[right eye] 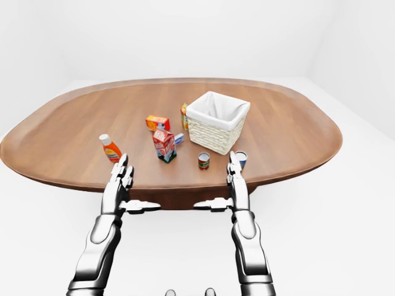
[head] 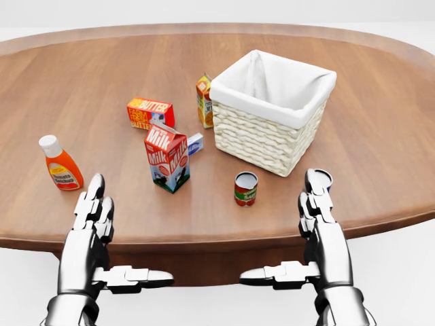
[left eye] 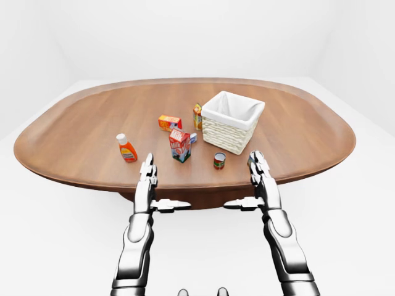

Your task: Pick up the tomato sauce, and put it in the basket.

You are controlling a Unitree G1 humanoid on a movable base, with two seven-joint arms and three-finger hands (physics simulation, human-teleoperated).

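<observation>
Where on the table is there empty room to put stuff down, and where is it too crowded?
Bare wood lies left of the orange bottle, right of the basket, and along the table's top edge in the head view. It is crowded between the milk carton, butter box, juice carton and basket. The red can sits alone below the basket.

We see bare table (head: 102, 68) around the tomato sauce can (head: 245, 188); milk carton (head: 167, 157) stands left, basket (head: 272, 115) just above.

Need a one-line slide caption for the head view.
Open hands hover at the table edge; sauce can stands beside the basket.
</observation>
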